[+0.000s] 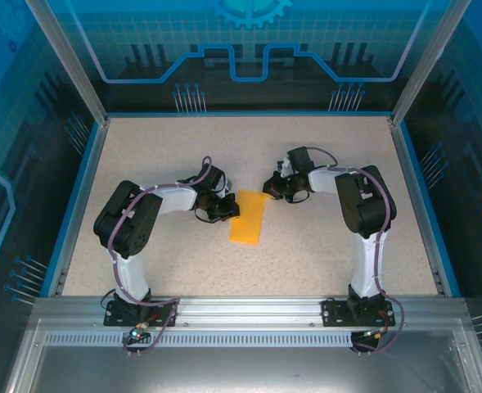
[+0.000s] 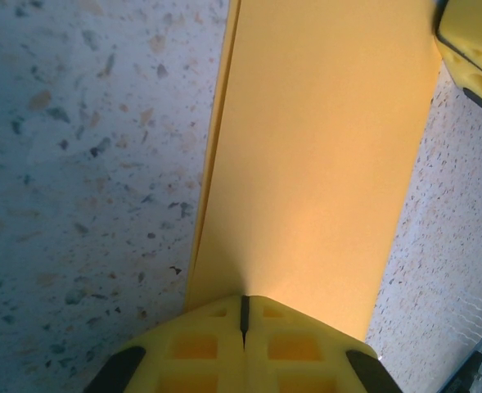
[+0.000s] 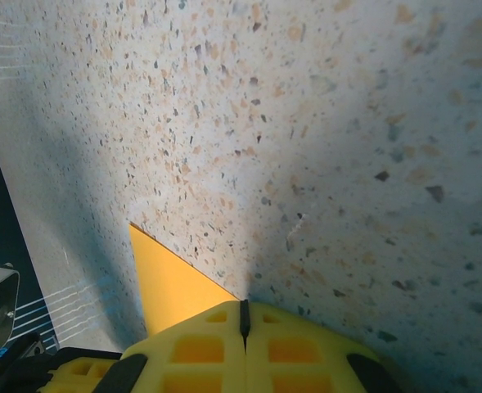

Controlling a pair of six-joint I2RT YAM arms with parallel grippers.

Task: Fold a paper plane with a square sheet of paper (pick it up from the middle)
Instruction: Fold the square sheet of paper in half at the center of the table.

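Note:
The orange-yellow sheet of paper lies flat on the table, folded over into a narrow rectangle rather than a dart shape. Its doubled left edge shows in the left wrist view. My left gripper is shut, and its yellow fingertips rest on the middle of the sheet's left edge. My right gripper is also shut and sits at the far right corner, touching the paper. A corner of the paper shows to the left of it.
The speckled tabletop is ringed by a blue rim and clear enclosure walls. A metal rail carries both arm bases at the near edge. The right gripper's yellow finger shows at the paper's far corner.

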